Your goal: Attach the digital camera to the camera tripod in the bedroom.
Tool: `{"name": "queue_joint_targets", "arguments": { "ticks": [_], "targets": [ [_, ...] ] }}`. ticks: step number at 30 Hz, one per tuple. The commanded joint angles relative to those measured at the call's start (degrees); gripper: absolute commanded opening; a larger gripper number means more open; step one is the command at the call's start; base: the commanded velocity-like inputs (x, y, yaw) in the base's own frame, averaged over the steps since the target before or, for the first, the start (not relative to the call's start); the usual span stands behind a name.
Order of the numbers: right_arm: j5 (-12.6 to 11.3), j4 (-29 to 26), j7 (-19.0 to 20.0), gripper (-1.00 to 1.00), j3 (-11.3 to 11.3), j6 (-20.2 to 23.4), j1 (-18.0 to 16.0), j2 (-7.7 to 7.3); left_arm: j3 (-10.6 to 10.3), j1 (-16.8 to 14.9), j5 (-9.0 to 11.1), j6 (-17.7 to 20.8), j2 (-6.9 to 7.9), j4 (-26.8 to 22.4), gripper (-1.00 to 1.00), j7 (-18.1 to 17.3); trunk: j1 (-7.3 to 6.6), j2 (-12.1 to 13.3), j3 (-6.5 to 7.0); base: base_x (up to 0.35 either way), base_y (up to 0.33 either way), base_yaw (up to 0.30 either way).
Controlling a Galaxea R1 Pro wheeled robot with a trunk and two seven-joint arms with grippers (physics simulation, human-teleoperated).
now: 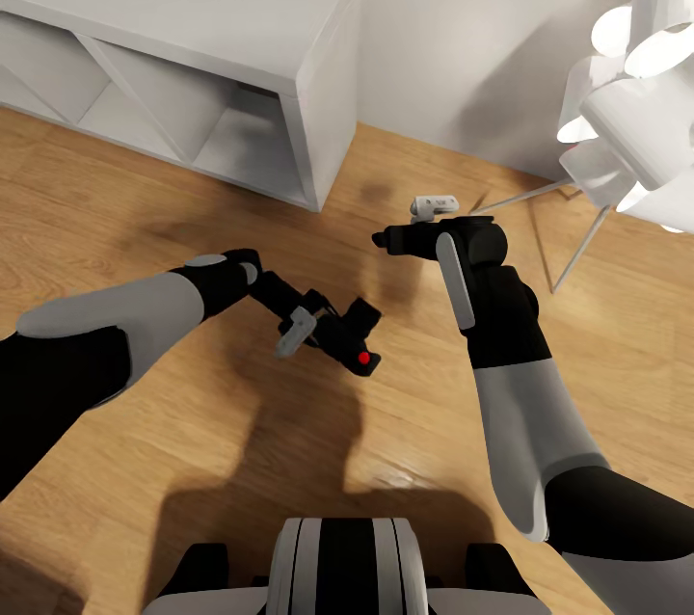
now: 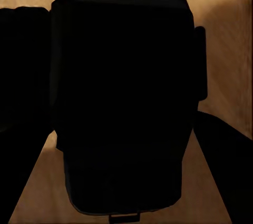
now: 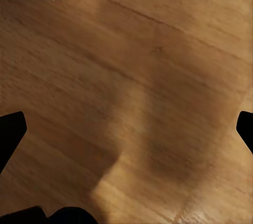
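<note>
A: Nearest, at 6 o'clock in the head view, sits the robot's trunk [image 1: 342, 562] over the wood floor [image 1: 193, 441].

B: And the camera [image 1: 355, 337]?

A: Clamped in the left end effector [image 1: 328, 331], just left of centre, red button showing; up close it is a dark block [image 2: 124, 103].

B: The right end effector [image 1: 386, 238]?

A: Fingers [image 3: 10, 134] spread apart, holding nothing, above bare floor [image 3: 132, 76]. White shelves [image 1: 193, 66] stand at 11 o'clock, a white lamp [image 1: 636, 104] at 2 o'clock.

Arm and trunk finish

Left arm [image 1: 106, 321] and right arm [image 1: 520, 403]: grey shells, black joints. Trunk [image 1: 342, 562]: grey casing, black centre stripe.
</note>
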Motion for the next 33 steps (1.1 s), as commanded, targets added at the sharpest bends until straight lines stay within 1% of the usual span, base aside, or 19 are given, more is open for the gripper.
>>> {"name": "queue_joint_targets", "arguments": {
  "ticks": [1, 5, 7, 8, 10, 13, 14, 15, 19, 20, 23, 24, 27, 28, 31, 33],
  "targets": [
    [-0.2, 0.0, -0.1, 1.0, 0.0, 0.2, 0.0, 0.0, -0.2, -0.1, 0.8, 0.1, -0.02, 0.0, -1.0, -0.3, -0.01, 0.0, -0.03, 0.0, 0.0, 0.0],
    [-0.2, 0.0, -0.1, 1.0, 0.0, 0.2, 0.0, 0.0, 0.4, 0.0, 8.2, 8.9, 0.11, -0.2, -1.0, -8.8, -0.01, 0.0, -0.03, 0.0, 0.0, 0.0],
    [-0.2, 0.0, -0.1, 1.0, 0.0, 0.2, 0.0, 0.0, 0.9, 0.0, 11.5, 13.7, 0.29, -0.4, -1.0, -12.5, -0.01, 0.0, -0.03, 0.0, 0.0, 0.0],
    [-0.2, 0.0, -0.1, 1.0, 0.0, 0.2, 0.0, 0.0, 0.9, 0.0, 11.5, 13.7, 0.29, -0.4, -1.0, -12.5, -0.01, 0.0, -0.03, 0.0, 0.0, 0.0],
    [-0.2, 0.0, -0.1, 1.0, 0.0, 0.2, 0.0, 0.0, 1.3, -0.1, 14.3, 17.9, 0.41, -0.5, -1.0, -15.7, -0.01, 0.0, -0.03, 0.0, 0.0, 0.0],
    [-0.2, 0.0, -0.1, 1.0, 0.0, 0.2, 0.0, 0.0, 1.8, -0.2, 16.8, 23.0, 0.42, -0.5, -1.0, -19.2, -0.01, 0.0, -0.03, 0.0, 0.0, 0.0],
    [-0.2, 0.0, -0.1, 1.0, 0.0, 0.2, 0.0, 0.0, 1.9, -0.2, 17.4, 24.4, 0.41, -0.6, -1.0, -20.0, -0.01, 0.0, -0.03, 0.0, 0.0, 0.0],
    [-0.2, 0.0, -0.1, 1.0, 0.0, 0.2, 0.0, 0.0, 1.9, -0.2, 17.4, 24.4, 0.41, -0.6, -1.0, -20.0, -0.01, 0.0, -0.03, 0.0, 0.0, 0.0],
    [-0.2, 0.0, -0.1, 1.0, 0.0, 0.2, 0.0, 0.0, 2.7, -0.4, 18.8, 30.1, 0.27, -0.5, -1.0, -21.8, -0.01, 0.0, -0.03, 0.0, 0.0, 0.0],
    [-0.2, 0.0, -0.1, 1.0, 0.0, 0.2, 0.0, 0.0, 2.7, -0.4, 18.8, 30.1, 0.27, -0.5, -1.0, -21.8, -0.01, 0.0, -0.03, 0.0, 0.0, 0.0],
    [-0.2, 0.0, -0.1, 1.0, 0.0, 0.2, 0.0, 0.0, 4.8, -0.6, 19.2, 36.2, 0.31, -0.5, -1.0, -22.4, -0.01, 0.0, -0.03, 0.0, 0.0, 0.0],
    [-0.2, 0.0, -0.1, 1.0, 0.0, 0.2, 0.0, 0.0, 4.8, -0.6, 19.2, 36.2, 0.31, -0.5, -1.0, -22.4, -0.01, 0.0, -0.03, 0.0, 0.0, 0.0],
    [-0.2, 0.0, -0.1, 1.0, 0.0, 0.2, 0.0, 0.0, 6.8, -0.8, 19.4, 41.7, 0.41, -0.7, -1.0, -22.9, -0.01, 0.0, -0.03, 0.0, 0.0, 0.0],
    [-0.2, 0.0, -0.1, 1.0, 0.0, 0.2, 0.0, 0.0, 6.8, -0.8, 19.4, 41.7, 0.41, -0.7, -1.0, -22.9, -0.01, 0.0, -0.03, 0.0, 0.0, 0.0],
    [-0.2, 0.0, -0.1, 1.0, 0.0, 0.2, 0.0, 0.0, 7.9, -1.6, 19.4, 44.7, 0.29, -0.9, -1.0, -23.4, -0.01, 0.0, -0.03, 0.0, 0.0, 0.0],
    [-0.2, 0.0, -0.1, 1.0, 0.0, 0.2, 0.0, 0.0, 8.3, -1.9, 19.5, 45.4, 0.22, -0.9, -1.0, -23.7, -0.01, 0.0, -0.03, 0.0, 0.0, 0.0]
  ]
}}
